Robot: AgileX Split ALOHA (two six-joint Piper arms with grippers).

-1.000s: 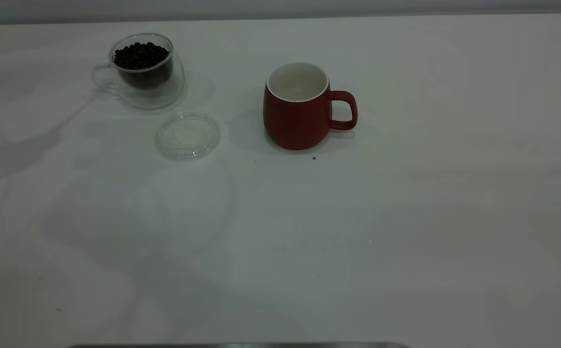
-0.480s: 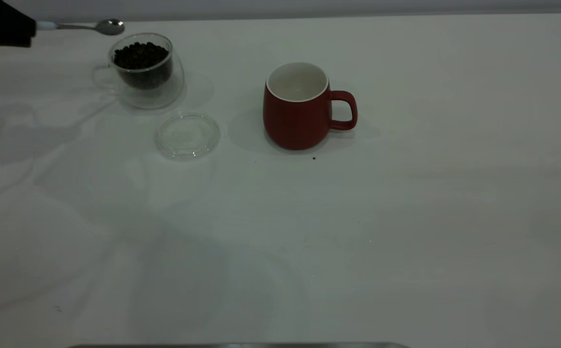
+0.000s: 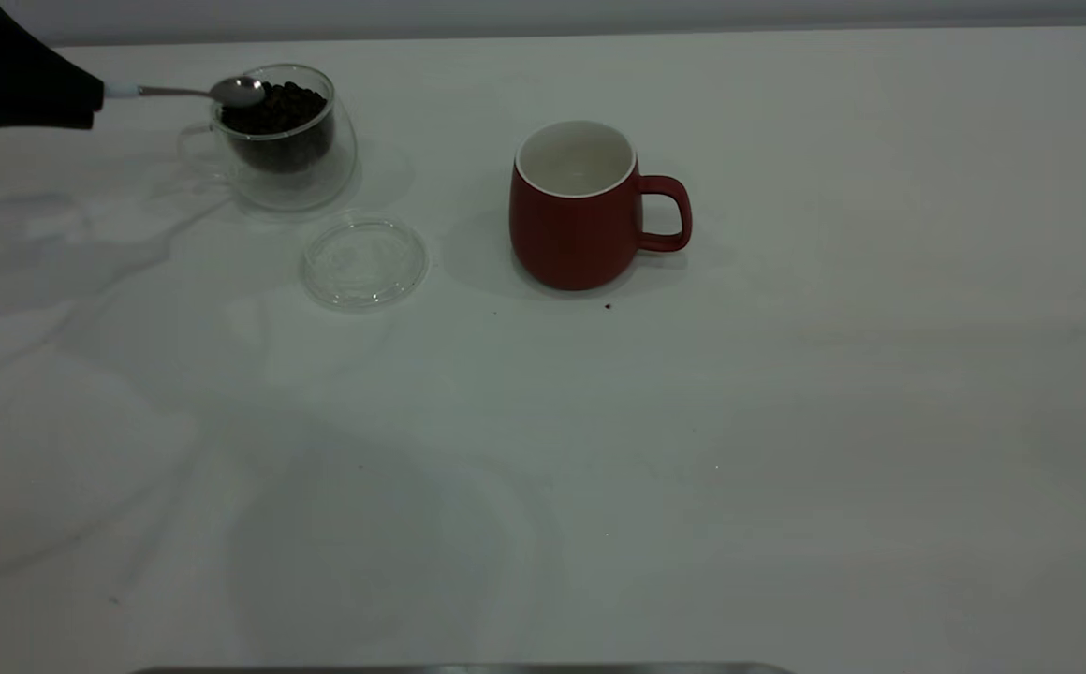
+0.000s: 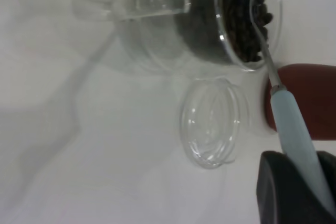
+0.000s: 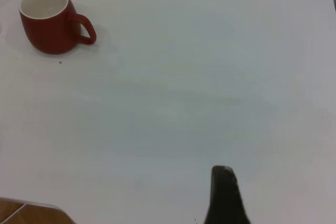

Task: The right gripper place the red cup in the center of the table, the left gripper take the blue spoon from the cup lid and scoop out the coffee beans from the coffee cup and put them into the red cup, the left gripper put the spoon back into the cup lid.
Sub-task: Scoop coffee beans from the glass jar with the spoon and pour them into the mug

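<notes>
Pinching the blue spoon (image 3: 189, 91) | left gripper (image 3: 84, 98) beside coffee cup (image 3: 281, 140) | bowl over coffee beans (image 3: 276, 108)

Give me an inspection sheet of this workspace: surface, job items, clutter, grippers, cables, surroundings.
Surface: white table, shadowed on the left.
Job items: red cup upright near the middle, inside looks empty; glass cup back left holds coffee beans; lid lies bare between them; spoon bowl at the beans.
Clutter: one dark speck in front of the red cup.
Grippers: left gripper holds the spoon handle; right gripper pulled back, far from the red cup.
Cables: nothing seen.
Surroundings: grey strip behind the table.
</notes>
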